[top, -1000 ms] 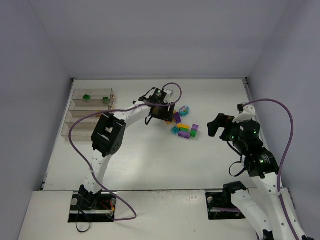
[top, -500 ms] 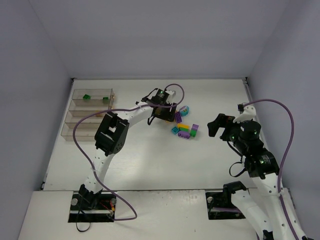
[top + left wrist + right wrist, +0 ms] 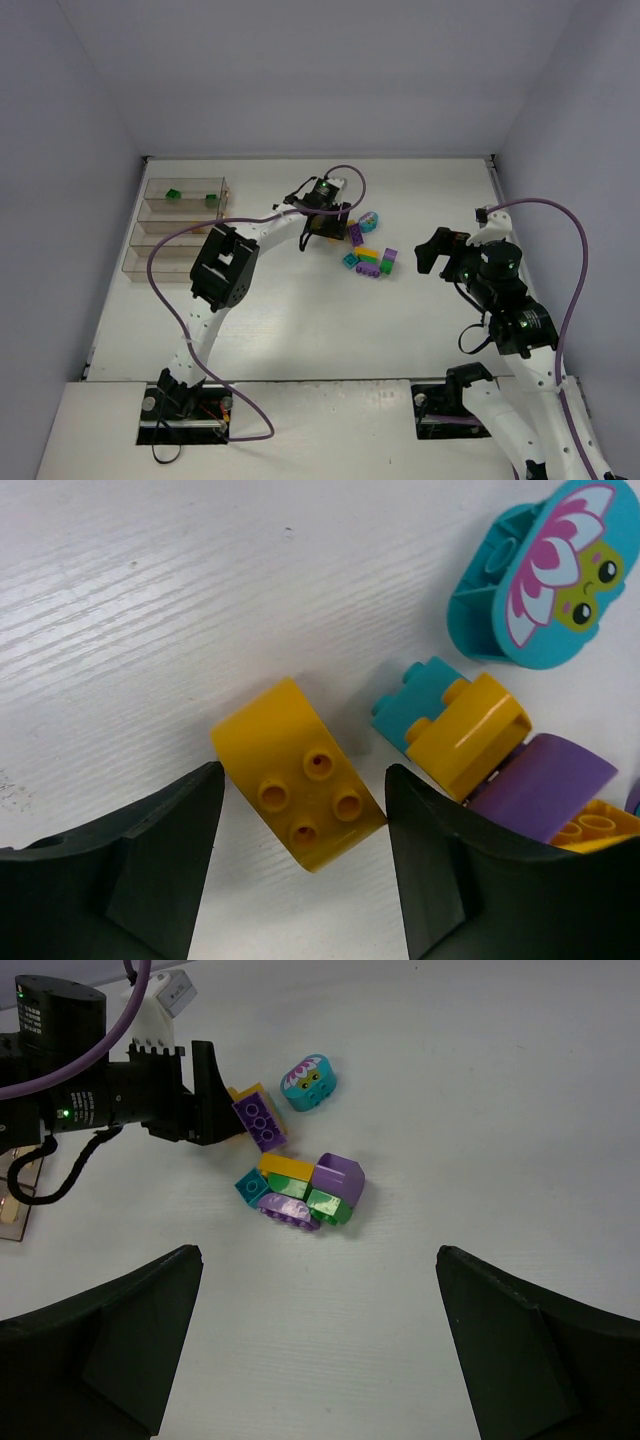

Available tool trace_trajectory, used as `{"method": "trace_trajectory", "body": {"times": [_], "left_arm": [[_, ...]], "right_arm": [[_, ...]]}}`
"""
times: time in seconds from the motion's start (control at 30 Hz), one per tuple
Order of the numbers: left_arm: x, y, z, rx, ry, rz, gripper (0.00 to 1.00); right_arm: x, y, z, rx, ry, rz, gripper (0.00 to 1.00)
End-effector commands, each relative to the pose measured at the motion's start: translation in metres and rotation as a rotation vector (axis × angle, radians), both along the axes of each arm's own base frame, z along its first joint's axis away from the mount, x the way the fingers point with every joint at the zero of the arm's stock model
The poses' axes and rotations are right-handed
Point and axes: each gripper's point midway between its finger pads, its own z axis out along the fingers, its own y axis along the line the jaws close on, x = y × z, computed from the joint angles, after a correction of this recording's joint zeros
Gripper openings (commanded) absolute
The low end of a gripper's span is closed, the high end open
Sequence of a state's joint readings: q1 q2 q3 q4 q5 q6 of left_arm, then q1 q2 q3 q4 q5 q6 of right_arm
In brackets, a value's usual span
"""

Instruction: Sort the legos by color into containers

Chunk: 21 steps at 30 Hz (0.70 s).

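Note:
The legos lie in a loose pile (image 3: 368, 255) mid-table: purple, green, yellow and teal bricks (image 3: 300, 1192), with the rounded teal piece (image 3: 308, 1082) just beyond. My left gripper (image 3: 300, 870) is open, low at the pile's left edge (image 3: 325, 228). A yellow four-stud brick (image 3: 295, 775) lies on the table between its fingers, and the right finger touches the brick's corner. Beside it are a teal brick (image 3: 405, 705), a yellow brick (image 3: 468, 730) and a purple one (image 3: 545, 780). My right gripper (image 3: 318, 1360) is open and empty, hovering right of the pile (image 3: 432, 250).
The clear containers (image 3: 180, 225) stand at the far left. Two green bricks (image 3: 172, 193) (image 3: 211, 199) lie in the farthest compartment. White walls enclose the table at the back and on both sides.
My left gripper has shifted slightly right, toward the pile. The right arm has not moved.

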<state>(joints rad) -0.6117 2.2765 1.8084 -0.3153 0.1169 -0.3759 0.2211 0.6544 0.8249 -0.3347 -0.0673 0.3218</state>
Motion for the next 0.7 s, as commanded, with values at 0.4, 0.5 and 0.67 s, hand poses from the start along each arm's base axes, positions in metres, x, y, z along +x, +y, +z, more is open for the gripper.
{"method": "trace_trajectory", "body": {"times": [0.4,0.5,0.67], "left_arm": [[0.010,0.031,0.035,0.037,-0.119,0.184,0.51],[0.013,0.028,0.040,0.027,-0.134,0.179,0.51],[0.020,0.019,0.045,0.015,-0.169,0.129,0.51]], "right_arm": [[0.005,-0.001,0.005,0.013,-0.030,-0.014,1.00],[0.004,-0.001,0.005,0.019,-0.029,-0.012,1.00],[0.002,-0.001,0.006,0.019,-0.035,-0.010,1.00]]}}
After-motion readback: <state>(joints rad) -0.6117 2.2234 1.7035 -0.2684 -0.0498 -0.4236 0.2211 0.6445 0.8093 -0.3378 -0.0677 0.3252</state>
